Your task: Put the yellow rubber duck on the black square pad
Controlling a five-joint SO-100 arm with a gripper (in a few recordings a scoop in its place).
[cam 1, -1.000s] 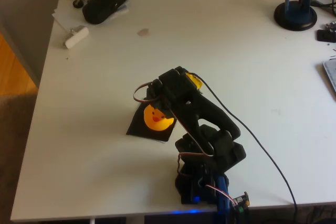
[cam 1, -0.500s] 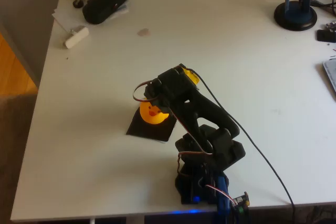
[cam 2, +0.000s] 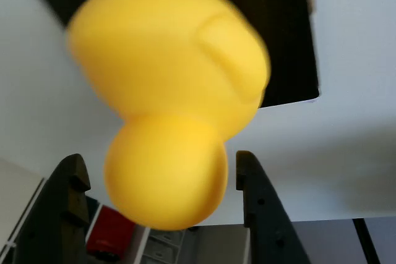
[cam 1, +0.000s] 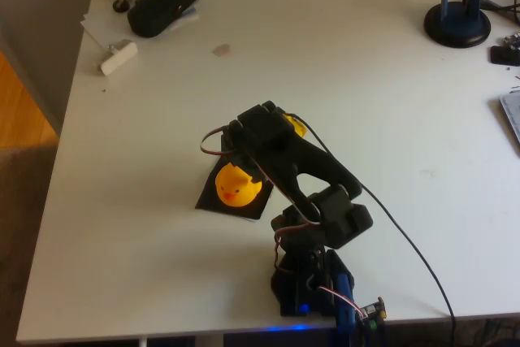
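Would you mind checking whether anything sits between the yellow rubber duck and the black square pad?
Nothing visible does. In the overhead view the yellow rubber duck is already over the black square pad. In the wrist view the pincer has a finger on each side of the duck's head, apparently with small gaps.

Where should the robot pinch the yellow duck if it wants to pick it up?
Probably around the head. In the wrist view the yellow rubber duck has its small round head between the two open fingers, and the head is narrower than the fat body. Coming from above, as the gripper is now, seems best, since the duck rests on the black square pad.
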